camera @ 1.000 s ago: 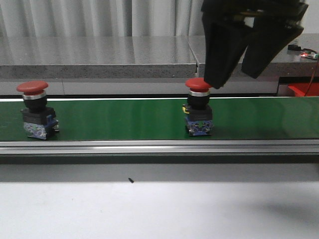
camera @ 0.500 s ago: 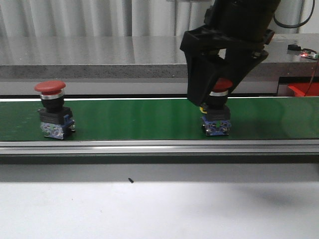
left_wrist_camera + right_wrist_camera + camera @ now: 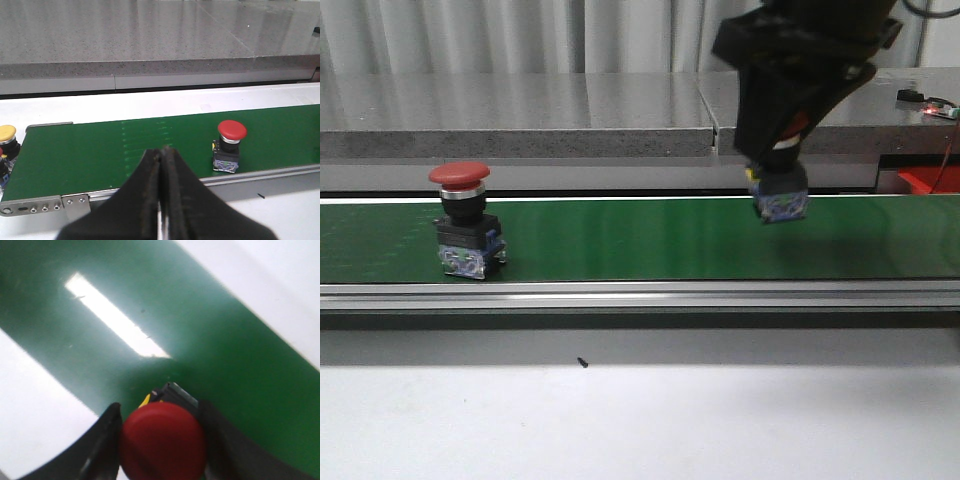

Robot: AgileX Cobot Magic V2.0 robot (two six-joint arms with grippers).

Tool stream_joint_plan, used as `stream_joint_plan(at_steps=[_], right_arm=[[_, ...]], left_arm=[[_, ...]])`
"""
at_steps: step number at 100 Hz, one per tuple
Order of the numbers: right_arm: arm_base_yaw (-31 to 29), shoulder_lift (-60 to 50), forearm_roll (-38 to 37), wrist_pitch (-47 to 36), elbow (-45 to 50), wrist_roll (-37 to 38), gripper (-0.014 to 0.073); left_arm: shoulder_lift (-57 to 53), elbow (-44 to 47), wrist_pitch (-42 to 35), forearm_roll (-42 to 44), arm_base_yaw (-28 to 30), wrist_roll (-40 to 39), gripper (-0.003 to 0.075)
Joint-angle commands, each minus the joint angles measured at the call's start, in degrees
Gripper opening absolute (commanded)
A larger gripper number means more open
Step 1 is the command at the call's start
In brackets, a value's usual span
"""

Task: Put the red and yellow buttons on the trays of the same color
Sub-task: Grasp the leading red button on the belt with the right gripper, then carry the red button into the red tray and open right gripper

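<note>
While the right end effector (image 3: 782,140) grips one red button (image 3: 780,190) by its cap, that button hangs clear above the green conveyor belt (image 3: 620,240), toward its right end. A second red button (image 3: 466,222) stands upright on the belt near its left end. The left end effector (image 3: 161,165) is fully closed and empty.

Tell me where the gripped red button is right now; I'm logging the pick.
In the front view the gripped red button hangs on the right, clamped in the right gripper and lifted clear of the green belt.
</note>
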Motion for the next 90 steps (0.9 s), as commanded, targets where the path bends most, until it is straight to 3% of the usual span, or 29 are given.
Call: stream_joint_plan(at_steps=[1,33,52,71,90], right_arm=[[-4.17,-3.77,-0.84,-2.42,-3.71,-0.55,0.0141],[-22.44,-3.51,-0.78,-1.43,-9.45,0.32,0.0141],[-33.33,-1.41,-0.11,-5.43,-9.44,5.49,0.0141],[-39.56,2.91,4.08,-7.13,-9.44,5.89,0.0141],[-41.25,7.99,6.53,-11.27,-9.44,5.89,0.0141]], left_arm=[[0.7,-1.48,-3.93,-0.91,-0.47,-0.4,-0.0019],[0.7,-1.48,-3.93,-0.91,-0.47,-0.4,-0.0019],[0.7,-1.48,-3.93,-0.91,-0.47,-0.4,-0.0019],[0.7,-1.48,-3.93,-0.91,-0.47,-0.4,-0.0019],[0.7,-1.48,-3.93,-0.91,-0.47,-0.4,-0.0019]])
